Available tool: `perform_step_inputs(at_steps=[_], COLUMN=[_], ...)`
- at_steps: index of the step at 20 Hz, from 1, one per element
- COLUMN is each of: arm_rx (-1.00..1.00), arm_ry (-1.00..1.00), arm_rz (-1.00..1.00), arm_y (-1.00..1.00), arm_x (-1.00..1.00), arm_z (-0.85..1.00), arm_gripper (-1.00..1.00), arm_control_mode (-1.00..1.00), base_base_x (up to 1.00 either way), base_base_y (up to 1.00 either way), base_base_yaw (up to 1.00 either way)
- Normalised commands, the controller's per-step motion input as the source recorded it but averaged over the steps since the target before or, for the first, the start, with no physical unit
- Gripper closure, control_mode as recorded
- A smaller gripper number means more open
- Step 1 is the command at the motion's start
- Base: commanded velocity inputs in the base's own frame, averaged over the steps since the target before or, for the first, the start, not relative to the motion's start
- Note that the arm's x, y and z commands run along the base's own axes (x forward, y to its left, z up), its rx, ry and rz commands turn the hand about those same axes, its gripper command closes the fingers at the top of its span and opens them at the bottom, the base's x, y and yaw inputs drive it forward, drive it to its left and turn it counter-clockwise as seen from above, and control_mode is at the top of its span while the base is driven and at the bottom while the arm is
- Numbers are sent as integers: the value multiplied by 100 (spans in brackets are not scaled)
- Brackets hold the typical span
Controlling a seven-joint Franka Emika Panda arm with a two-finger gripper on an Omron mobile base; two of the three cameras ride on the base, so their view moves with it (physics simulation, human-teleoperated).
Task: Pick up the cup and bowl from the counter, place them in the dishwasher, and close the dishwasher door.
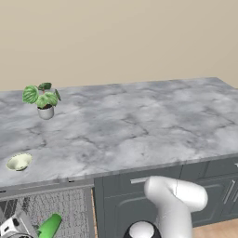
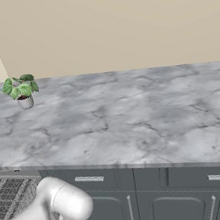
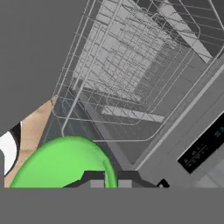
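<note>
The bright green cup (image 3: 61,164) lies tilted, mouth toward the hand camera, with my gripper (image 3: 110,178) shut on its rim. In the left base view the cup (image 1: 49,225) hangs low, in front of the open dishwasher's grey wire rack (image 1: 60,204), with the gripper (image 1: 21,228) to its left. The rack (image 3: 127,74) lies beyond the cup in the hand view, and the dishwasher's fixed front panel with its dark control strip runs along the right. The pale bowl (image 1: 18,161) sits on the marble counter (image 1: 139,125), near its front left edge above the dishwasher.
A small leafy plant in a white pot (image 1: 44,100) stands at the counter's back left. Dark grey drawers and cabinet doors with silver handles (image 2: 146,192) run under the counter to the right of the dishwasher. My white arm (image 1: 174,204) rises in front of them.
</note>
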Motion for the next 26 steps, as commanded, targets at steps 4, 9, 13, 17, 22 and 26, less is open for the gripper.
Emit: perform_step_inputs(at_steps=[4, 9, 13, 17, 22, 26], arm_rx=[22, 39, 25, 14, 6, 3], arm_ry=[4, 13, 18, 19, 15, 11], arm_rz=[0, -2, 0, 0, 0, 0], arm_y=[-14, -17, 0, 1, 3, 6], arm_x=[59, 74, 50, 29, 35, 42], arm_z=[-18, -9, -57, -87, -71, -57], arm_gripper=[100, 100, 100, 100, 100, 100], arm_control_mode=[-100, -100, -100, -100, -100, -100], base_base_x=[0, 0, 0, 0, 0, 0], base_base_y=[0, 0, 0, 0, 0, 0], base_base_yaw=[0, 0, 0, 0, 0, 0])
